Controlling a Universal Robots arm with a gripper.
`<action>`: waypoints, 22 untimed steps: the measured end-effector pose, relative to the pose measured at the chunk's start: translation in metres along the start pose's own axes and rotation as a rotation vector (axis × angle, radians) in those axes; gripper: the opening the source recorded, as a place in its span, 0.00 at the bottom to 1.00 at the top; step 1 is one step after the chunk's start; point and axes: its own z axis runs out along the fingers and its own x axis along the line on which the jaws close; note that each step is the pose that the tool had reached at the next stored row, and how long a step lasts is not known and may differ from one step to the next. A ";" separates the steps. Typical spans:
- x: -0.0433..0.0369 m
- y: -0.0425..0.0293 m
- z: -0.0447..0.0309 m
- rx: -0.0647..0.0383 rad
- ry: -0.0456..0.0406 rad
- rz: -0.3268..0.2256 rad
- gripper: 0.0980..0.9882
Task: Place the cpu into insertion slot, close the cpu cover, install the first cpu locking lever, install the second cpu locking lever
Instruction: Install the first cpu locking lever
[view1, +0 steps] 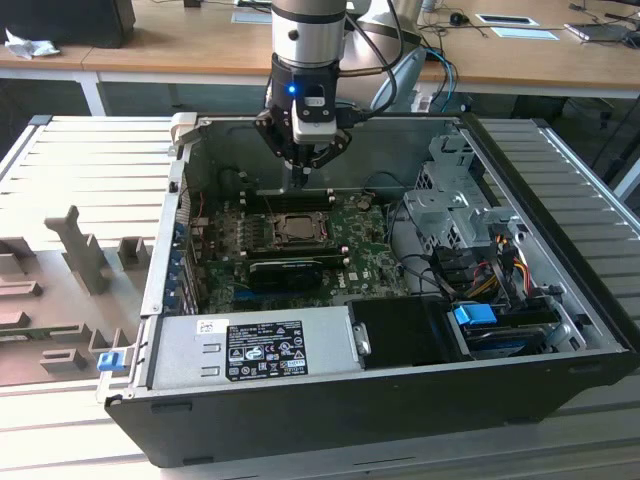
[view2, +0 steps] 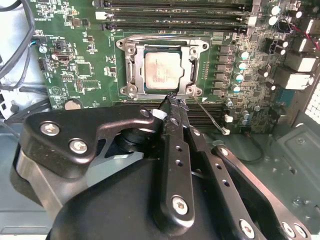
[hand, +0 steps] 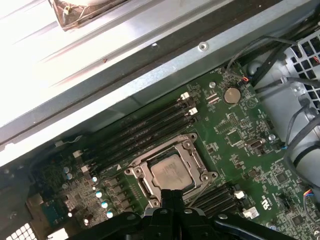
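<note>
In the second wrist view we see the gripper (view2: 173, 98), fingers pressed together, beside the cpu cover (view2: 131, 70) lying flat around the seated cpu (view2: 162, 70). The exterior view places this mid-frame inside the open case (view1: 350, 410).

Silver-grey cylindrical arm (view1: 308, 25), black wrist housing (view1: 322, 108), blue light (view1: 291, 90), black cables (view1: 385, 45), black gripper (view2: 172, 99) linkages, silver screws (view2: 180, 204)

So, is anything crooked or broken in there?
Nothing looks broken. The cpu sits flat in the window of the cpu cover, but one thin locking lever sticks out slantwise beside it, not tucked in.
</note>
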 end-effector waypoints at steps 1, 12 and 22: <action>0.0000 0.0000 0.0000 0.000 0.0001 -0.009 0.01; 0.0000 0.0000 0.0000 0.001 0.0008 -0.073 0.01; 0.0000 0.0000 0.0000 0.001 0.0013 -0.125 0.01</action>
